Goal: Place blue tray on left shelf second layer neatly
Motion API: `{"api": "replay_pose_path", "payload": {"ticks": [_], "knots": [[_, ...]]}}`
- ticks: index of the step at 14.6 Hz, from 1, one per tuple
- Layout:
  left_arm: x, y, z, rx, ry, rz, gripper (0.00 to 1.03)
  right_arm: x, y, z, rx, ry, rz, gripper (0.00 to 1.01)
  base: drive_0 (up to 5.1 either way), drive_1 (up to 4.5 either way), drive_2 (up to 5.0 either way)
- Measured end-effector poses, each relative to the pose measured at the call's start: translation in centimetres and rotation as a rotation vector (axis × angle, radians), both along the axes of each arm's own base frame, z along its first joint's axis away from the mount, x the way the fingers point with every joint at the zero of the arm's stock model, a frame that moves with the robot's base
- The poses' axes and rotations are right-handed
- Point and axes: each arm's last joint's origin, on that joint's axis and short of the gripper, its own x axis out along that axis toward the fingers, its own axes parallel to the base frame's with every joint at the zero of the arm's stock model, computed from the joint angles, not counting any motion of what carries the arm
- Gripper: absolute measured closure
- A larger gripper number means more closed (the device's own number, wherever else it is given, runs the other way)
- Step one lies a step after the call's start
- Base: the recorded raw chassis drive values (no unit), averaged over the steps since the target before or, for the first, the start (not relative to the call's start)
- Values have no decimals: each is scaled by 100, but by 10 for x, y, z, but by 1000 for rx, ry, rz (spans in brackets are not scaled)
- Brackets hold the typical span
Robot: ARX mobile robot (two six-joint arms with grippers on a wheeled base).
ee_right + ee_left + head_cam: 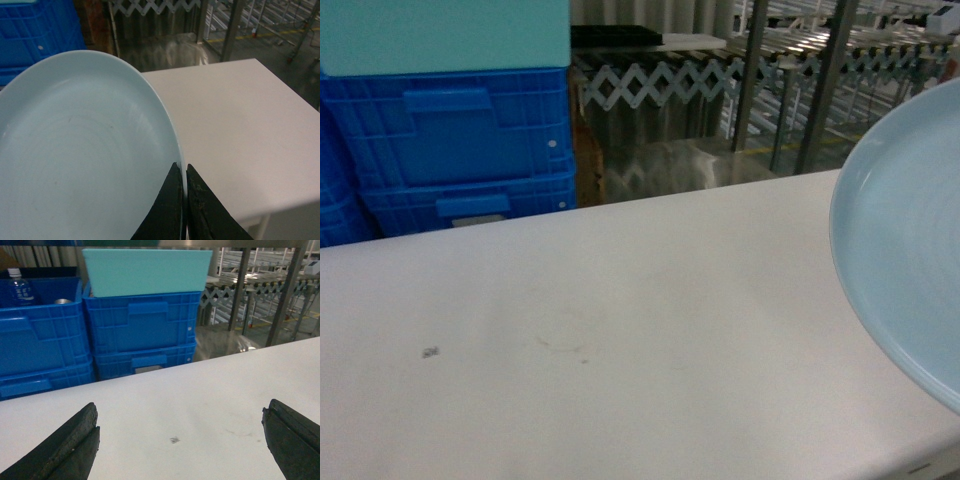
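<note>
The pale blue tray (910, 250) fills the right edge of the head view, tilted up above the white table (620, 330). In the right wrist view my right gripper (181, 165) is shut on the rim of the blue tray (75, 150), one finger on each side. My left gripper (181, 407) stands wide open over bare table (175, 385), holding nothing. A stainless-steel rack of uprights and rails (830, 80) stands beyond the table's far edge; I cannot tell whether it is the left shelf. Neither gripper shows in the head view.
Dark-blue ribbed crates (460, 150) are stacked at the far left behind the table, with a teal box (440, 35) on top. Another crate holds a water bottle (17, 287). A roller conveyor with scissor frame (660, 80) runs behind. The table's right corner (255, 62) is near.
</note>
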Motion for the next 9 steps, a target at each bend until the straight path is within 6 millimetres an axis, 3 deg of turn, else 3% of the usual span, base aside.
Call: {"api": "replay_pose_path", "payload": {"ticks": [9], "knots": [[0,0,0,0,2,-2,5,0,0,1,-3,-7,0,99,302,-559,-210]]}}
